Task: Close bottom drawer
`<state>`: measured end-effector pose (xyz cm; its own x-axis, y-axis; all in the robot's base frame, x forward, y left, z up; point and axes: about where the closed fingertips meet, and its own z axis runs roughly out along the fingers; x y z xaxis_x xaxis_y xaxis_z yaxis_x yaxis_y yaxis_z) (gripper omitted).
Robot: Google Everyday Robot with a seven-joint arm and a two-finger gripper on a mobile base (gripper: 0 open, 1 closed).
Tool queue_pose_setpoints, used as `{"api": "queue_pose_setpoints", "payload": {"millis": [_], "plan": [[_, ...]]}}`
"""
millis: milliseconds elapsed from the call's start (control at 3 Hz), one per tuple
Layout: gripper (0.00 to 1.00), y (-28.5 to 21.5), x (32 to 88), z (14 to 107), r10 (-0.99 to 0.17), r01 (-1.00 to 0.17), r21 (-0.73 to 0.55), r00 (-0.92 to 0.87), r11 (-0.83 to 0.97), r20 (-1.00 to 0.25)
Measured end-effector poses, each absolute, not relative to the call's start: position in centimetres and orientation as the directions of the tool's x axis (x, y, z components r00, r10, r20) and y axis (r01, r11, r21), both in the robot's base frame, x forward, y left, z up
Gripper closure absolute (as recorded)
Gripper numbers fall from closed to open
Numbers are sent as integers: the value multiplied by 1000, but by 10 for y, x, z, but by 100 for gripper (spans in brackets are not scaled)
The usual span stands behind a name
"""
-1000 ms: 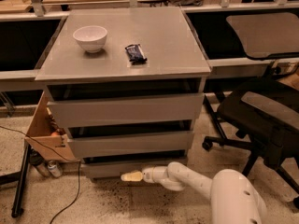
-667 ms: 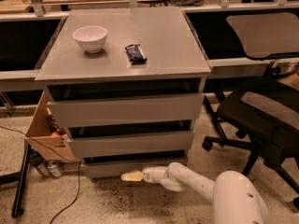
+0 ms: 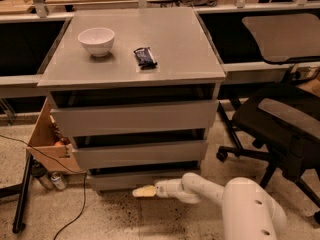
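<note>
The grey cabinet stands in the middle of the view with three drawers. The bottom drawer is the lowest one, a slim plain grey front just above the floor, set close under the middle drawer. My gripper reaches in from the lower right on a white arm. Its pale yellowish tip lies low over the floor, right in front of the bottom drawer's front, about at its middle. I cannot tell whether it touches the front.
A white bowl and a dark snack packet lie on the cabinet top. A black office chair stands at the right. A cardboard box, cans, a cable and a black stand are at the left.
</note>
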<state>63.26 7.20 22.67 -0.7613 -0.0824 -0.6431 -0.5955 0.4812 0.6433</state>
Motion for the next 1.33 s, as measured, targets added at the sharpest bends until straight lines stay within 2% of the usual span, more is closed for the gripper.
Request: {"api": "queue_pose_setpoints", "payload": {"millis": [667,1333], "plan": [[0,39,579,242,-161,-558,691,-817,460,-553],[0,20,518,271,-227,-589,695,-805,412,-548]]}}
